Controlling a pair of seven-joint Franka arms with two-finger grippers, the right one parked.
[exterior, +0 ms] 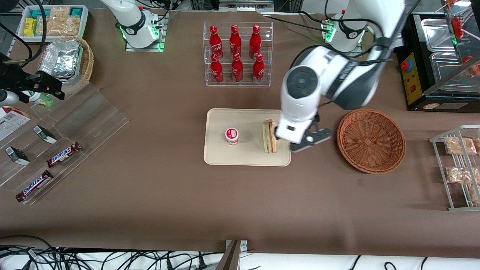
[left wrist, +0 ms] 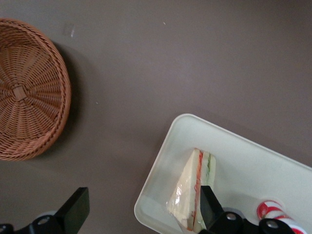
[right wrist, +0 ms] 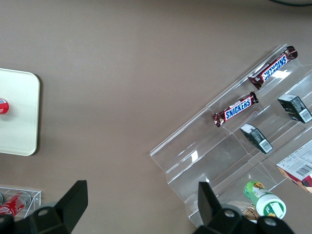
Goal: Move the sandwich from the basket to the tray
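A small red-lidded cup (exterior: 231,135) stands on the tray (exterior: 240,157). Beside it the sandwich (exterior: 269,136) rests on the tray, upright on edge. The bent left arm hangs its gripper (left wrist: 141,214) above the sandwich, fingers spread wide, holding nothing. The basket (exterior: 371,140) sits nearby.

sandwich (exterior: 269,136) on tray (exterior: 247,159), pincer (left wrist: 141,212) above

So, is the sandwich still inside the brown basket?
No, the sandwich stands on the tray; the basket holds nothing, with the open gripper by the sandwich.
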